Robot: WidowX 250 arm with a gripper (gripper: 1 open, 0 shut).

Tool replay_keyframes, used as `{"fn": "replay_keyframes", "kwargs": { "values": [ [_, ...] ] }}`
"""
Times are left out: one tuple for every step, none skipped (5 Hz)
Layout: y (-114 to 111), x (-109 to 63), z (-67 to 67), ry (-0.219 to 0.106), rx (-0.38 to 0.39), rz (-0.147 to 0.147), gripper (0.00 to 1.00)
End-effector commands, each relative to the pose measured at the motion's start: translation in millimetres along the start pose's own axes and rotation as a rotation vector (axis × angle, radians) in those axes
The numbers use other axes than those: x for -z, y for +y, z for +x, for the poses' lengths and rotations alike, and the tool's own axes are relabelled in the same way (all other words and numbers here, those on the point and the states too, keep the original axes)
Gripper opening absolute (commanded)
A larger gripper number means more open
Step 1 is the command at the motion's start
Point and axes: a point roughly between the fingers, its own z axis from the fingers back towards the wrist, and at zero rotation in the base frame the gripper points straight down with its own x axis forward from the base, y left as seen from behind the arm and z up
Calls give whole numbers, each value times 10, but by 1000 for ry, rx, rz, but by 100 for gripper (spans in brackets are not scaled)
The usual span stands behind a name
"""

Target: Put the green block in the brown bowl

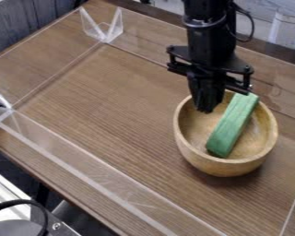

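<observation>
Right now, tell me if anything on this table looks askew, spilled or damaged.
Only one thing: the green block lies slanted in the brown bowl, its far end propped up at the rim instead of flat. The shut claw hangs just beside it. Nothing looks spilled or damaged.

Wooden table (100, 101); brown bowl (212, 164) resting on right side.

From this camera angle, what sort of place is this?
Likely a robot lab test cell: wood-grain tabletop fenced by clear acrylic walls, one black arm, and simple props, a brown bowl holding a green block.
</observation>
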Motion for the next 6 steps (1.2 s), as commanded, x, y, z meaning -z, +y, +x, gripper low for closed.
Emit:
{"fn": "replay_keyframes", "kwargs": {
  "values": [
    [-28,-80,72,-38,21,1,0],
    [-27,-64,81,-35,22,0,0],
    [-27,-50,91,-32,22,-1,0],
    [-28,-40,100,-29,23,-2,0],
    [-28,-29,109,-26,24,-3,0],
    [-29,-20,119,-24,25,-4,0]
  ]
}}
